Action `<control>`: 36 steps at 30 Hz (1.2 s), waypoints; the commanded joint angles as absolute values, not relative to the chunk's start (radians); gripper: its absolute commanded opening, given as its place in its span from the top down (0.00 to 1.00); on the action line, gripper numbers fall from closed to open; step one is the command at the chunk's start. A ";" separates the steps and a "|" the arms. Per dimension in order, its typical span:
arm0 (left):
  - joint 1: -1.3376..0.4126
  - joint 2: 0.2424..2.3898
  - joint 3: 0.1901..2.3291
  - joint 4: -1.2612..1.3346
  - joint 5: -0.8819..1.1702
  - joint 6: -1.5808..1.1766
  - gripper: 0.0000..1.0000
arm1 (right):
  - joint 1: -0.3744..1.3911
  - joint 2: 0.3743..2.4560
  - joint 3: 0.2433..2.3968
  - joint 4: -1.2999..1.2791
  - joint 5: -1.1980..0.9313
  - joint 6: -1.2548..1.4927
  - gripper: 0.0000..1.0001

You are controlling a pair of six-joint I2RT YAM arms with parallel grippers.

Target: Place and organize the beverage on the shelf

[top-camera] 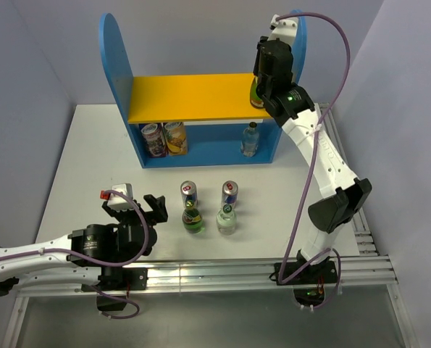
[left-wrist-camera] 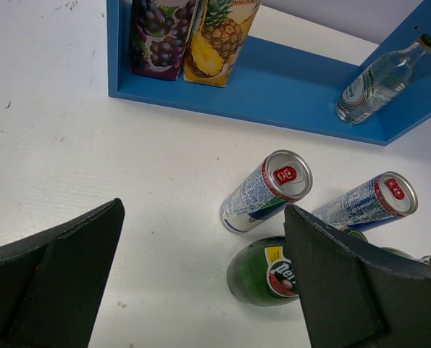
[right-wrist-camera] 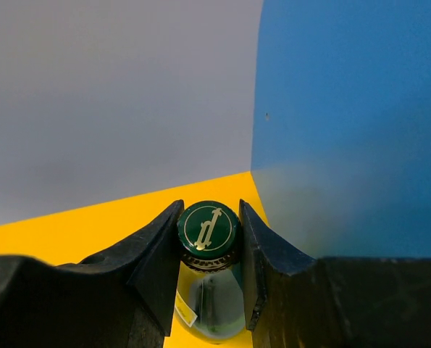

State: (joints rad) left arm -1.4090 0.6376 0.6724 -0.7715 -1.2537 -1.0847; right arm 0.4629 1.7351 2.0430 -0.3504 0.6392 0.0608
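**At the shelf's right end: a bottle pinched by the cap, tight against the side panel**

On the yellow upper board [top-camera: 186, 98] of the shelf [top-camera: 117, 65], the right gripper [right-wrist-camera: 209, 212] pinches a green-capped bottle [right-wrist-camera: 208, 301] just under its cap. The bottle stands upright, just beside the blue right side panel [right-wrist-camera: 345, 109]. From the wrist view I cannot tell whether its base is already resting on the board or hanging slightly above it.

That is the main risk. If the jaws let go while the base is off the board, the bottle could drop, rock and topple off the front edge. A finger dragging on the cap as the arm lifts away could tip it too. Any sideways drift could knock bottle or finger against the panel.

The right arm reaches far forward and up, its fingers pointing nearly level over the board. The left gripper [left-wrist-camera: 204, 217] is spread wide, well above the table, facing two cans [top-camera: 188, 192] and a green bottle [top-camera: 193, 221] waiting in front of the shelf.
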 commanded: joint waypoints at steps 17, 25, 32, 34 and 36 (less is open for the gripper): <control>-1.413 0.632 0.696 -0.744 -1.252 -1.055 0.01 | 0.480 1.743 2.002 -0.238 0.592 0.052 0.02; -1.413 0.627 0.695 -0.744 -1.253 -1.055 0.01 | 0.515 1.684 1.944 -0.242 0.614 0.071 0.00; -1.413 0.630 0.695 -0.741 -1.253 -1.052 0.01 | 0.595 1.542 1.830 -0.273 0.673 0.104 0.00; -1.413 0.632 0.695 -0.742 -1.255 -1.052 0.01 | 0.638 1.484 1.774 -0.285 0.719 0.110 0.00; -1.413 0.632 0.698 -0.750 -1.256 -1.061 0.01 | 0.675 1.433 1.711 -0.288 0.765 0.143 0.00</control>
State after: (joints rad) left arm -1.4090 0.6365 0.6724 -0.7673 -1.2533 -1.0668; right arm 0.6281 1.5356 1.7641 -0.2867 0.6724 0.1001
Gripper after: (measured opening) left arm 0.993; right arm 0.998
